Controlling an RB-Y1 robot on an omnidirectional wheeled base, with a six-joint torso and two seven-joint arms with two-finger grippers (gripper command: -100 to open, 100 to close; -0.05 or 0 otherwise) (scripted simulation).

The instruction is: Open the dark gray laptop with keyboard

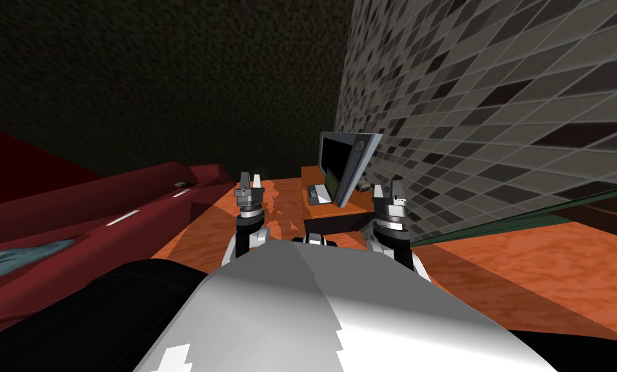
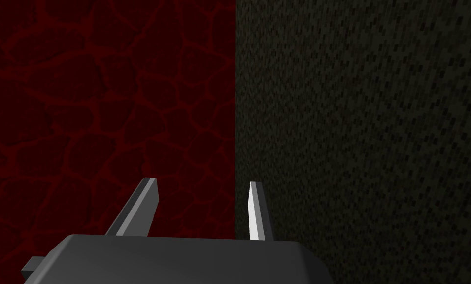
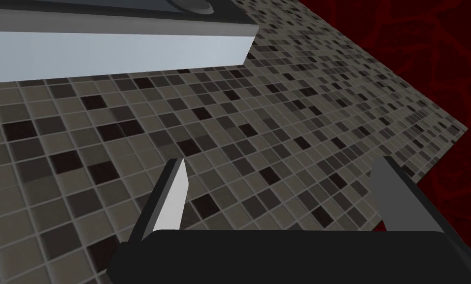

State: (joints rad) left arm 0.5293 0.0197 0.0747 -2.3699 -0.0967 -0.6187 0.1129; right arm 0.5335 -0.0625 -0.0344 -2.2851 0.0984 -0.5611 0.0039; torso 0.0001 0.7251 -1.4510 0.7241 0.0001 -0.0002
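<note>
Laptop (image 1: 339, 165): sitting lid-raised on orange bench (image 1: 312, 175). Left gripper (image 1: 250, 177), right gripper (image 1: 388, 187): the 2 hovering released, gripping nothing.

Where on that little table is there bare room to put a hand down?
Bare: the table strip at the near edge, in front of the laptop. Crowded: the right, where the big monitor stands between the laptop and the tiled wall, near the right gripper.
</note>
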